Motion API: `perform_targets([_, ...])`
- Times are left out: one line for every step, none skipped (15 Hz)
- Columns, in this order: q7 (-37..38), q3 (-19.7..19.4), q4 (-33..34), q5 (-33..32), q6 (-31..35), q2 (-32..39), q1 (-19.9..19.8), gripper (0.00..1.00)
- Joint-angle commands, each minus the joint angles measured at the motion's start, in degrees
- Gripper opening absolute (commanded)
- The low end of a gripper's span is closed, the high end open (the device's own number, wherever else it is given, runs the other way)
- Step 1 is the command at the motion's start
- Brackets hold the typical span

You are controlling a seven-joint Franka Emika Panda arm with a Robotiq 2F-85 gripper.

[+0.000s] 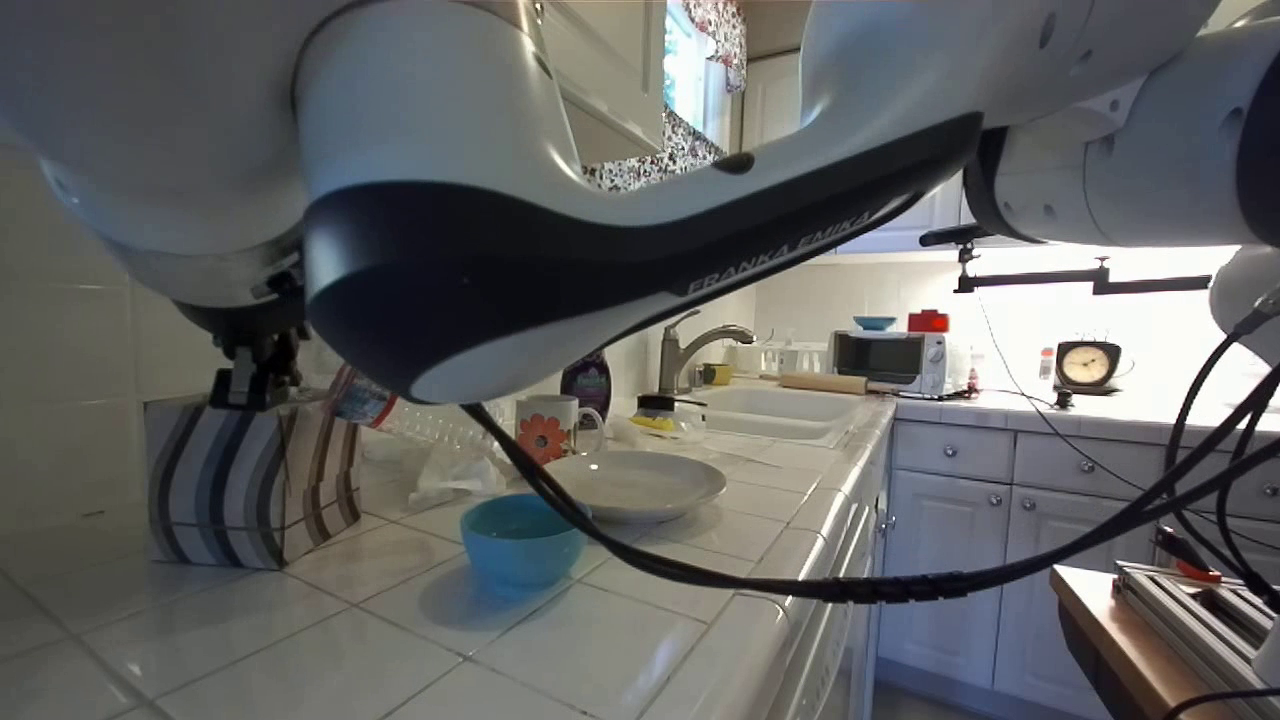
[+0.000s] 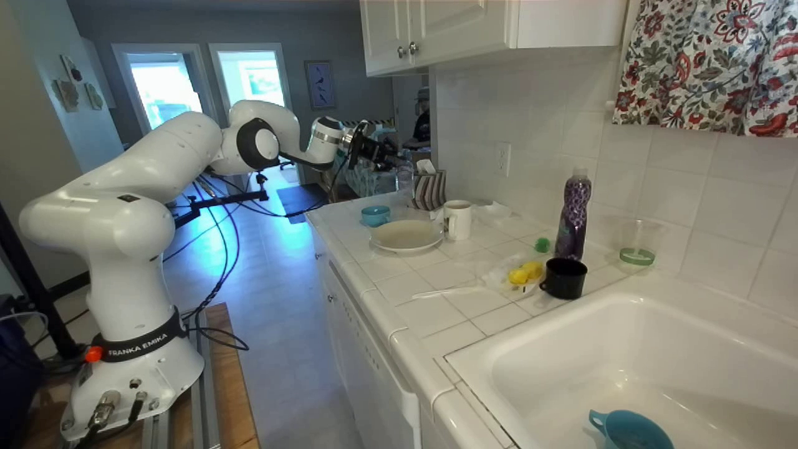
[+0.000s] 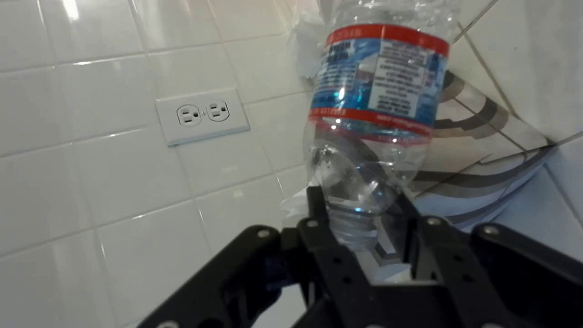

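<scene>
At left, a striped tissue box [image 1: 215, 480] stands on the tiled desk [image 1: 590, 640] near the wall [image 1: 65, 440], while your end effector [image 3: 360, 209] grasps a clear plastic bottle [image 3: 375, 109] by the neck. The narrow neck presumably suits your two fingers [image 3: 315, 202] better than the wide body, which extends beyond them, sloping down to the right in an exterior view; whether its base meets the desk, you cannot tell. Crumpled white material [image 1: 455, 475] lies near its lower end. Next, a blue bowl [image 1: 522, 540] sits upright near a plate [image 1: 650, 490], with a flowered mug [image 1: 545, 425] on the plate's wall side, perhaps to keep its handle off the front. Your room looks tightest between box, wall and bottle, wider over the tile before the bowl. The desk's front edge [image 1: 825, 510] runs past the plate toward the sink [image 1: 785, 402] at right, your black cable [image 1: 865, 590] sagging across it in that view.
</scene>
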Motion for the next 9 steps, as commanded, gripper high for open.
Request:
perform_targets([9.02, -2.13, -8.45, -2.58, 1.59, -4.35, 1.53, 0.11])
perform_targets([10.95, -2.77, -10.07, -3.09, 1.31, -5.17, 2.02, 0.11])
perform_targets([12.90, -3.38, -11.71, -3.74, 1.04, -6.00, 2.53, 0.11])
perform_targets([15.08, -3.96, -13.62, -4.45, 0.96, -6.96, 3.08, 0.11])
perform_targets([17.12, -4.51, -15.60, -5.04, 0.96, -7.98, 3.63, 0.11])
perform_targets([18.98, -5.17, -17.69, -5.53, 0.61, -9.20, 4.34, 0.11])
perform_targets([21.31, -5.89, -19.80, -6.27, 0.25, -10.30, 5.16, 0.11])
perform_targets([23.33, -6.52, -22.06, -7.00, 0.25, -11.47, 5.90, 0.11])
perform_targets([25.38, -7.26, -24.20, -7.63, -0.05, -12.68, 6.79, 0.11])
